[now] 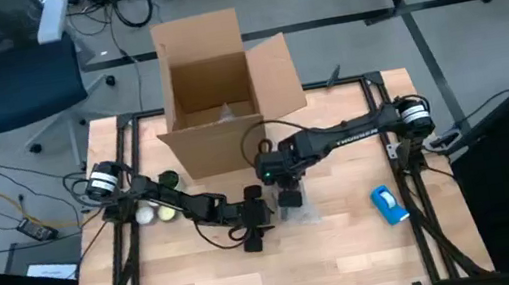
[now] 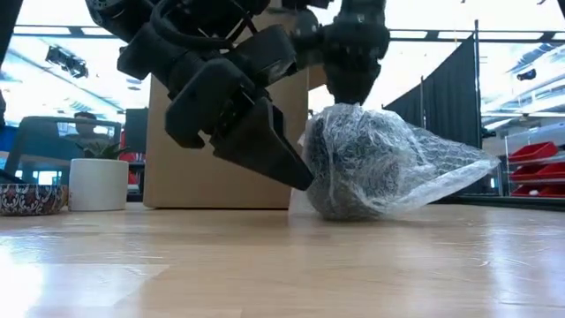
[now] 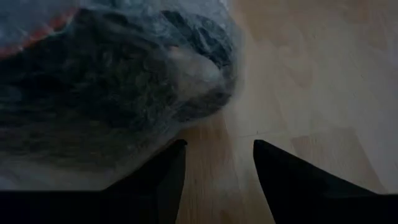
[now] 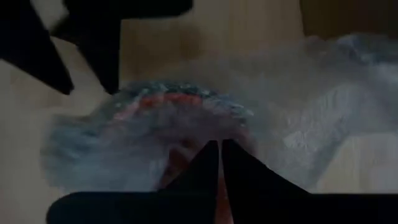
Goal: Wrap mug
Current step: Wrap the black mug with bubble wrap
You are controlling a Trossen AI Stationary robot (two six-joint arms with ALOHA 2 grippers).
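— Looking down from above, where is the mug [image 4: 177,102]?

— At the centre of the table [image 1: 354,269], inside a bundle of bubble wrap [image 2: 371,163]. An orange-red rim shows through the plastic, in both wrist views; in the low view it reads as a dark lump under the film.

— Why is the right gripper [image 4: 220,163] sitting on top of it?

— Likely to pin the wrap. Its fingers are pressed together, tips almost touching, low over the bundle's top, so they seem to pinch a fold of film or press it down. Whether plastic is truly caught between them, I cannot tell.

— And the left gripper [image 3: 217,165]?

— It sits at the bundle's side, in the centre-left of the low view, fingers spread and holding nothing, with bare wood between them. I judge it stands ready to tuck or take the loose tail trailing towards the right of the low view.

— The cardboard box [image 1: 216,88]?

— Open, at the upper centre of the overhead frame, probably where the wrapped mug will go.
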